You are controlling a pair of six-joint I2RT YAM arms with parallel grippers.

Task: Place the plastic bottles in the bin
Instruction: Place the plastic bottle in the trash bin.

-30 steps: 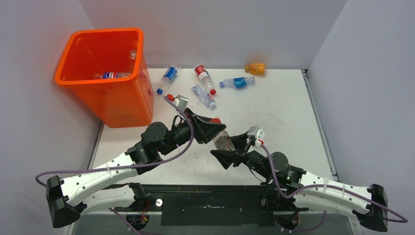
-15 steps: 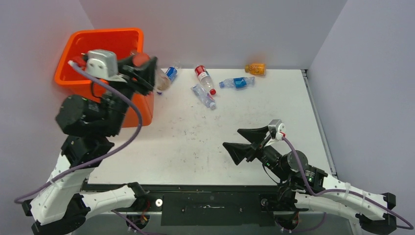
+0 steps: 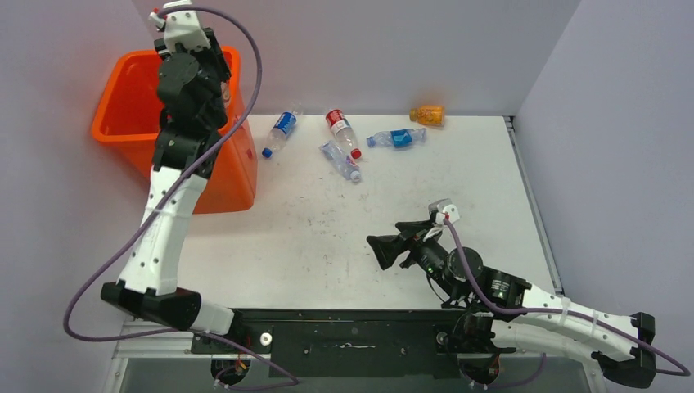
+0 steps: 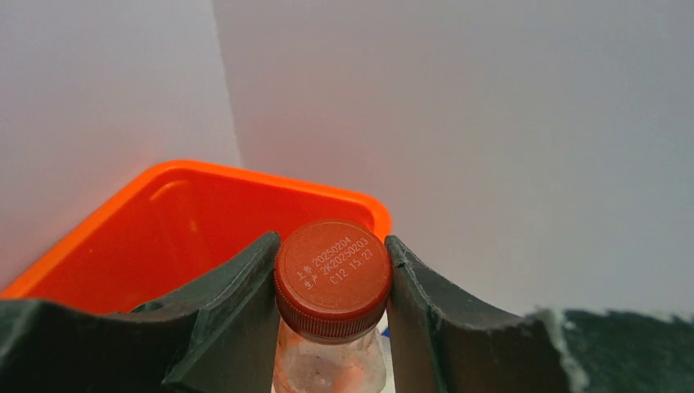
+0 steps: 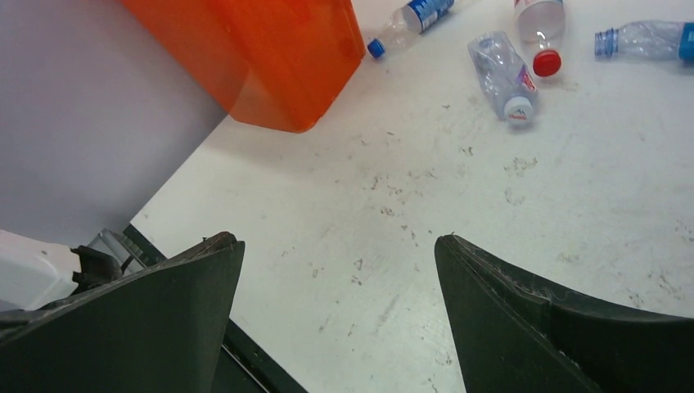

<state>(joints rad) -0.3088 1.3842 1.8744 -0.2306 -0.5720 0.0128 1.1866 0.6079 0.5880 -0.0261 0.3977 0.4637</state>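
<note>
My left gripper (image 4: 331,239) is shut on the red cap of a clear plastic bottle (image 4: 331,360), held above the orange bin (image 4: 245,173). From above, the left arm (image 3: 190,82) reaches over the bin (image 3: 123,65) and hides the bottle. Several more bottles lie at the back of the table: a blue-labelled one (image 3: 280,131), a red-labelled one (image 3: 341,131), a crushed clear one (image 3: 340,161), another blue one (image 3: 397,137) and an orange one (image 3: 427,115). My right gripper (image 3: 383,250) hovers well above the near middle of the table, open and holding nothing (image 5: 337,237).
The bin stands at the table's back left corner against the grey walls. The white tabletop (image 3: 327,221) is scuffed. The table's right edge (image 3: 536,205) runs along a grey wall. The black base rail (image 3: 344,327) lies along the near edge.
The left arm swung up from mid-table to over the bin, carrying the bottle. The right gripper let go of that bottle, opened wide and drew back slightly.
</note>
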